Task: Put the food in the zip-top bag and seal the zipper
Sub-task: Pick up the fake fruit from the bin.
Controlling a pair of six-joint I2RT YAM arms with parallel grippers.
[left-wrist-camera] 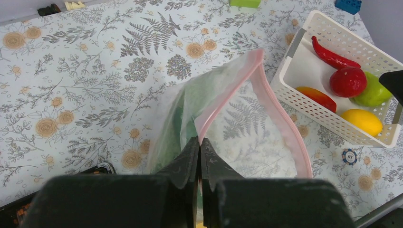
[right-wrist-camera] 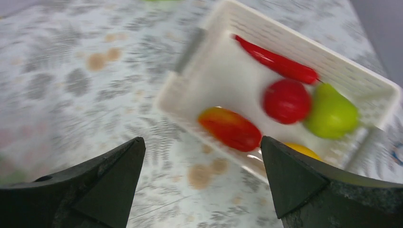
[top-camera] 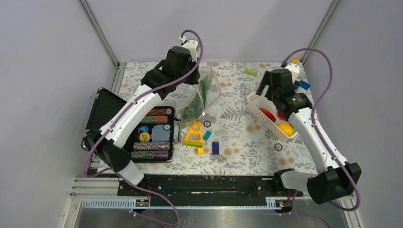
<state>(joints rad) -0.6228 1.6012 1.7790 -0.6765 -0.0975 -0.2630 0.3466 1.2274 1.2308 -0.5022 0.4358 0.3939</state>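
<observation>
My left gripper (left-wrist-camera: 199, 141) is shut on the pinkish-red zipper strip (left-wrist-camera: 278, 118) of the clear zip-top bag (top-camera: 203, 95) and holds it up off the table with its mouth open. Something green (top-camera: 205, 88) shows inside the bag. My right gripper (right-wrist-camera: 202, 145) is open and empty, hovering over the far end of the white basket (right-wrist-camera: 199, 61). The basket holds a red chili (right-wrist-camera: 280, 64), a red ball fruit (right-wrist-camera: 286, 100), a green fruit (right-wrist-camera: 332, 113), a red-orange oblong fruit (right-wrist-camera: 230, 128) and a yellow fruit (right-wrist-camera: 304, 151). The same food shows in the left wrist view (left-wrist-camera: 349, 81).
A yellow triangular toy (top-camera: 194, 133), a teal brick (top-camera: 207, 136), a blue brick (top-camera: 215, 147) and a small yellow brick (top-camera: 200, 151) lie mid-table. A black case of chips (top-camera: 153, 134) sits left. A green brick (top-camera: 250, 72) and a blue brick (top-camera: 304, 85) lie at the back.
</observation>
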